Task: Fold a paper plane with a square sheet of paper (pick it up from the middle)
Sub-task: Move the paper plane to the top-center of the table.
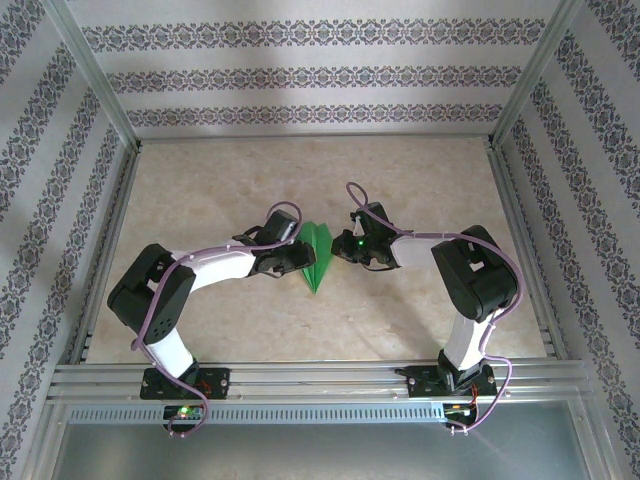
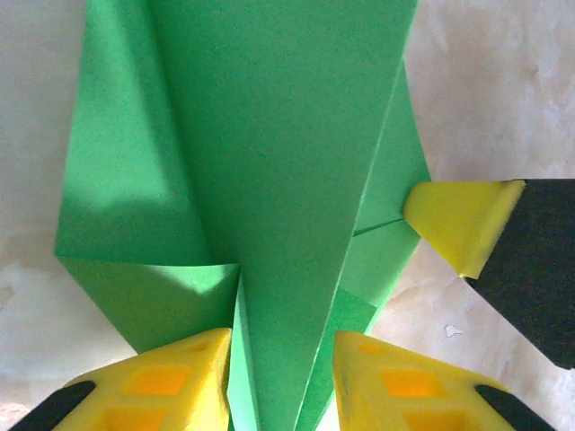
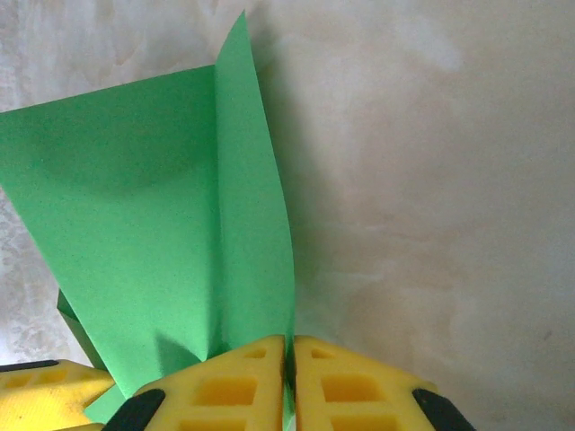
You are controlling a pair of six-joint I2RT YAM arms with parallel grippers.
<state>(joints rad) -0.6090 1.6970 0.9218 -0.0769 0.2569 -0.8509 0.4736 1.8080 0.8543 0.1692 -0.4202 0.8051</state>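
Note:
The bright green paper plane (image 1: pixel 317 256) lies in the middle of the table as a narrow folded dart, with its point toward the near edge. In the left wrist view its layered wings (image 2: pixel 269 144) spread flat and a raised centre fold runs between the fingers of my left gripper (image 2: pixel 283 364). That gripper is open, with yellow pads on either side of the fold. My right gripper (image 3: pixel 289 364) is shut on an upright flap of the paper (image 3: pixel 252 251). A right fingertip (image 2: pixel 460 220) touches the paper's right edge. The two grippers (image 1: pixel 300 257) (image 1: pixel 340 250) face each other across the plane.
The beige marbled tabletop (image 1: pixel 420 180) is ringed by aluminium rails (image 1: pixel 300 378) and patterned walls. A yellow finger of the left gripper (image 3: pixel 45 386) shows at the lower left of the right wrist view. Bare table extends behind and to both sides of the plane.

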